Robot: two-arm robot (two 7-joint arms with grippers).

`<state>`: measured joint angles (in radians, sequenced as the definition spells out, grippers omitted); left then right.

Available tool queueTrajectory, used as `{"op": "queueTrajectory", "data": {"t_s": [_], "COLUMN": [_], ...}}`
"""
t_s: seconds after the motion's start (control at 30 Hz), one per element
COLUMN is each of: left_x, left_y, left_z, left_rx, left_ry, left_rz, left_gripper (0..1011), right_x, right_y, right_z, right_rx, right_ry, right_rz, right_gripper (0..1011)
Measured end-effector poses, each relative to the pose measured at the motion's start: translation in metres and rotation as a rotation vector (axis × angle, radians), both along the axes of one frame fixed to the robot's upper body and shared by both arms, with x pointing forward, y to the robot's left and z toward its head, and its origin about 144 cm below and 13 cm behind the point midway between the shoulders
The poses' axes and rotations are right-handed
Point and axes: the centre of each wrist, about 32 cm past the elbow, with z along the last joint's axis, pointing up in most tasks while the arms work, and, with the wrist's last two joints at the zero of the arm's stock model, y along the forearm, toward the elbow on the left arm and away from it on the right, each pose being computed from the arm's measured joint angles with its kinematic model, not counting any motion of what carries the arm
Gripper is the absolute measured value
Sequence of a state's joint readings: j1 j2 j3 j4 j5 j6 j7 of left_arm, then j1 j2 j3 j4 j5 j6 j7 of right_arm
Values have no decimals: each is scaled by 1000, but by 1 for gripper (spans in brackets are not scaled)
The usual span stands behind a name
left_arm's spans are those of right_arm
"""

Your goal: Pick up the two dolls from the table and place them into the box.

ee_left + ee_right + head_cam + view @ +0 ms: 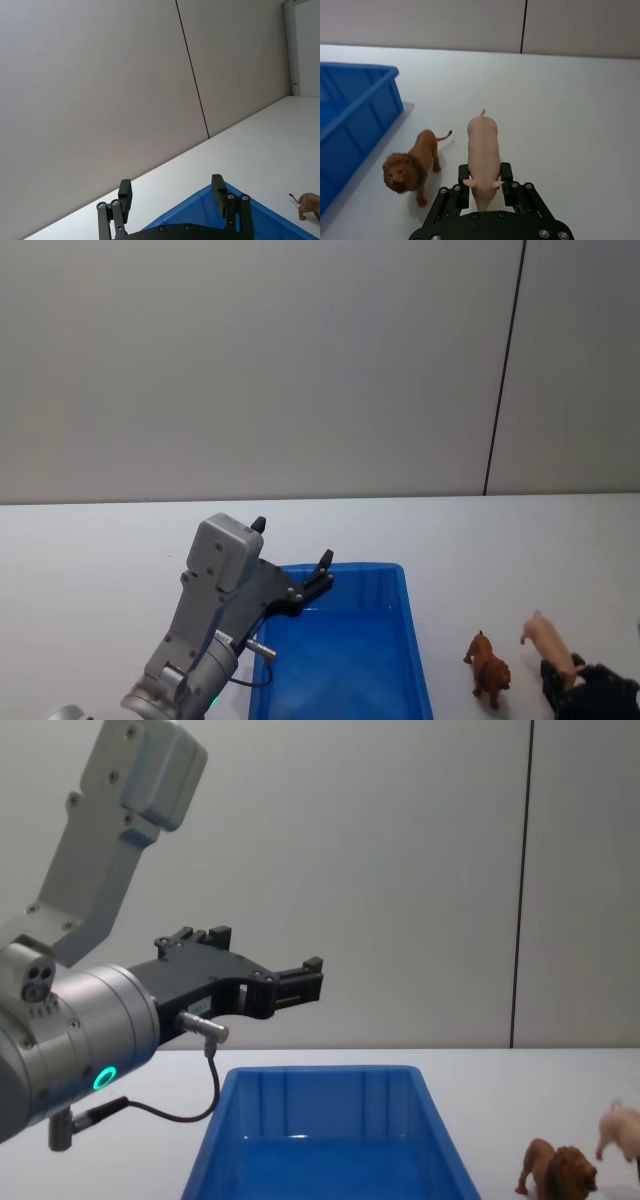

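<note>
Two dolls: small brown plastic lion with a darker shaggy mane (412, 167) and pale pink plastic pig (483, 140), standing side by side on the counter, apart from each other.
Counter: flat white tabletop (90, 540), plain and smooth.
Box: big bright blue rectangular plastic bin (345, 568) with slanted walls, just left of the lion, pig on the lion's far side.
Right hand (485, 175): down low, fingers parted narrowly and straddling the pig's head end, closed against it on both sides.
Left hand (292, 542): up in the air over the box's far left corner, spread wide, gripping nothing.
</note>
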<state>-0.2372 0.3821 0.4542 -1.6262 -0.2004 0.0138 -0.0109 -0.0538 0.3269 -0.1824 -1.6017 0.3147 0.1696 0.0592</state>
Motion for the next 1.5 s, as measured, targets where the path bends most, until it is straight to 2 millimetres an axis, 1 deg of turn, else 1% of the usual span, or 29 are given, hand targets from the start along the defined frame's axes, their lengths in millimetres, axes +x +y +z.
{"op": "queueTrajectory", "data": {"t_s": [0.47,0.83,1.23,1.4,1.5], "left_x": [0,0,0,0,0], "left_y": [0,0,0,0,0], "left_z": [0,0,0,0,0], "left_rx": [0,0,0,0,0], "left_ry": [0,0,0,0,0], "left_rz": [0,0,0,0,0], "left_gripper": [1001,1001,1001,1001,1001], "right_x": [1,12,30,41,47], "right_y": [7,20,42,56,64], "right_z": [26,41,43,39,37], "right_rx": [17,69,134,165,180], "right_ry": [-165,-231,-204,-165,-143], "right_rz": [93,233,389,460,489], "right_gripper": [357,357,357,357,411]}}
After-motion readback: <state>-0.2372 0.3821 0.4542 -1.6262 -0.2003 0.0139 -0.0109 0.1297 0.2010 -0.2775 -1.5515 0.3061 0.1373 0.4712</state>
